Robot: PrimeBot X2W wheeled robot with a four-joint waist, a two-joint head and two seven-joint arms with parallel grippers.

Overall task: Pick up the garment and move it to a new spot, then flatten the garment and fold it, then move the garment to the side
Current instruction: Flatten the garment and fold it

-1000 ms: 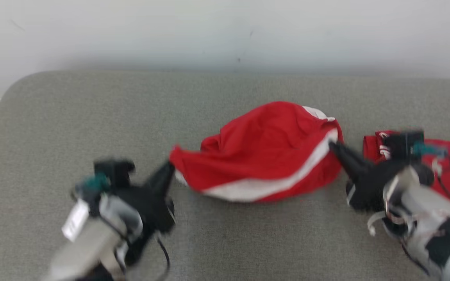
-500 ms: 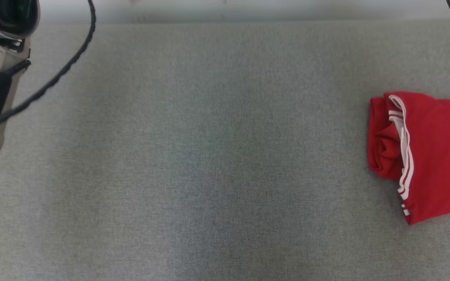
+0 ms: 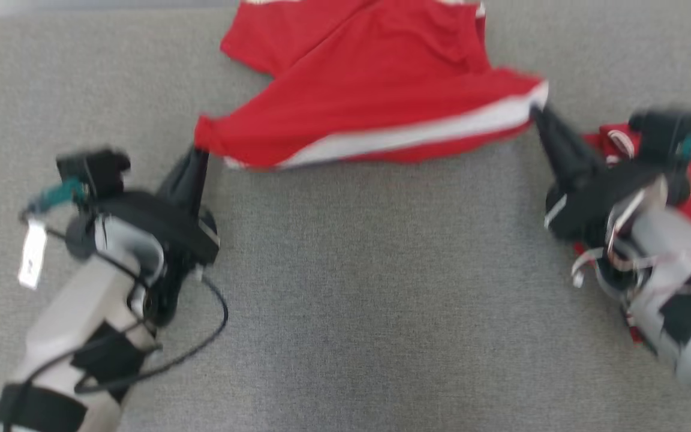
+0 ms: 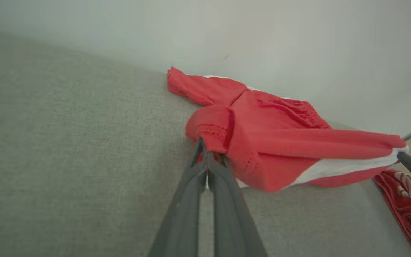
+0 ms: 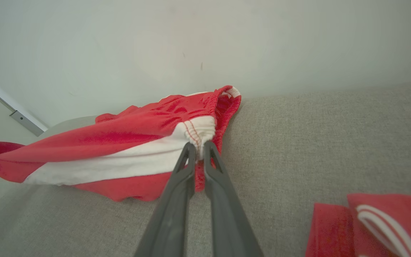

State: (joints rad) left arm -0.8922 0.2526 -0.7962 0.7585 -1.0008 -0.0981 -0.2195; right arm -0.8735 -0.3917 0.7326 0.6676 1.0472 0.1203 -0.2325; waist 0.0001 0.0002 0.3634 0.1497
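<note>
As my left tool [image 3: 200, 152] and right tool [image 3: 537, 110] are pinching its ends, I am holding the garment [image 3: 381, 96] stretched taut

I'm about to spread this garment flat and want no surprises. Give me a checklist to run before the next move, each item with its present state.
1. Left gripper hold: jaws shut on a red corner of the garment. Ok.
2. Right gripper hold: jaws shut on the white-striped corner. Ok.
3. Edge between the two holds taut: the white stripe runs nearly straight. Ok.
4. Rest of the garment flat: bunched and creased toward the wall. Not ok.
5. Second red garment clear of the right arm: the arm passes over it; contact cannot tell.
6. Grey surface in front free for spreading. Ok.
</note>
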